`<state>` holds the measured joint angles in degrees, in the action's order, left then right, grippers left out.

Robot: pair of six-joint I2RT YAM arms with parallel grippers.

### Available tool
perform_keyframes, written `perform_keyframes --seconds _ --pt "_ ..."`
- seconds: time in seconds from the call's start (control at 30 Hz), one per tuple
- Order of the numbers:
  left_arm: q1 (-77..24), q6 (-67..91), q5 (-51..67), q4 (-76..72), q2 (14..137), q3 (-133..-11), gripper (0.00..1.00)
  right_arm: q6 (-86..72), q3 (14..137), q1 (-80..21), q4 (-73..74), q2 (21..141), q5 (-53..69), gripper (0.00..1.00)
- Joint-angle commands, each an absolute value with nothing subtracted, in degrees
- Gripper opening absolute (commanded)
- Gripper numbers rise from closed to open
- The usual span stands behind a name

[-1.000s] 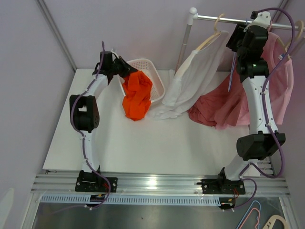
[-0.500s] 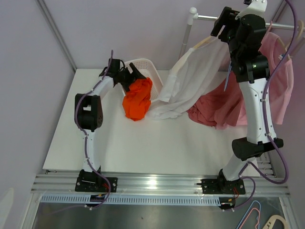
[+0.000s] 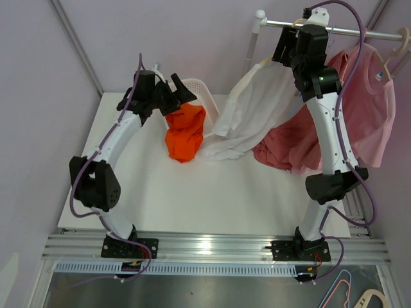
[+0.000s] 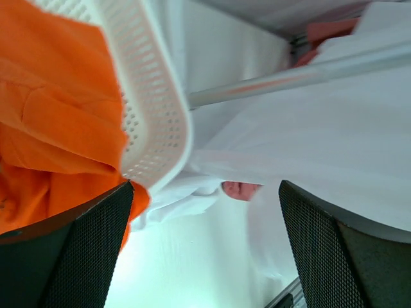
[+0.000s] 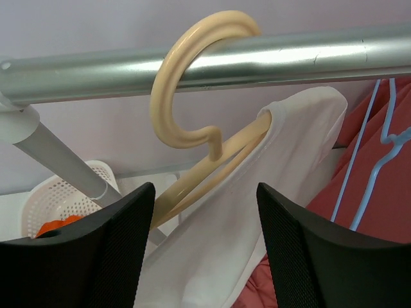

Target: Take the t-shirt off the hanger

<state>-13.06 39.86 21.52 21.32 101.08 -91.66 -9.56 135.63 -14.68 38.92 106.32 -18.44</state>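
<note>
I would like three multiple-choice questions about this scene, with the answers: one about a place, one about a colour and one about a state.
1. Where is the orange garment?
A) flat on the floor
B) hanging over the rim of the basket
C) folded on a shelf

2. What colour is the hanger under the white t-shirt?
A) cream
B) black
C) green

3. How is the left gripper?
A) shut on cloth
B) out of view
C) open and empty

Answers: 1 B, the cloth spills over the basket's front rim; 2 A, the right wrist view shows its cream hook; 3 C, its fingers stand wide apart with nothing between them.
</note>
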Motion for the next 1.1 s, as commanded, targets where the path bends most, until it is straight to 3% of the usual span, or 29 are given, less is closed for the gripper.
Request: perform_keyframes --seconds 0.0,0.23,0.47,0.57,0.63,0.77,0.9,1.07 --pt "-14.23 37.0 18.89 22.23 95.89 -93.07 1.0 -9.85 136.49 -15.03 36.83 105.99 -18.37 0.68" --pt "-17.75 34.46 17.75 22.15 89.04 -91.49 0.99 -8.18 137.46 -15.29 34.8 108.89 -21.88 0.6" --pt "-19.33 34.02 18.55 21.62 87.1 -92.02 0.99 -6.24 140.1 -15.29 34.11 113.2 -25.65 0.59" --pt "-19.51 33.22 18.02 22.06 86.84 -92.11 1.0 -4.84 140.01 -15.64 32.79 113.64 -27.68 0.55" --pt "-19.6 32.7 17.67 21.89 86.57 -91.67 1.0 -3.17 140.01 -16.08 31.82 113.73 -30.4 0.45" --pt "-19.77 32.61 18.02 21.62 86.75 -91.06 1.0 -2.11 140.1 -16.35 31.2 113.73 -31.82 0.44" --pt "-20.13 32.52 18.19 21.01 86.92 -90.27 1.0 -1.76 140.01 -16.61 30.85 113.38 -32.69 0.13" --pt "-20.92 32.26 18.19 20.74 87.01 -90.0 0.99 -0.62 139.92 -17.14 30.67 111.98 -33.05 0.05"
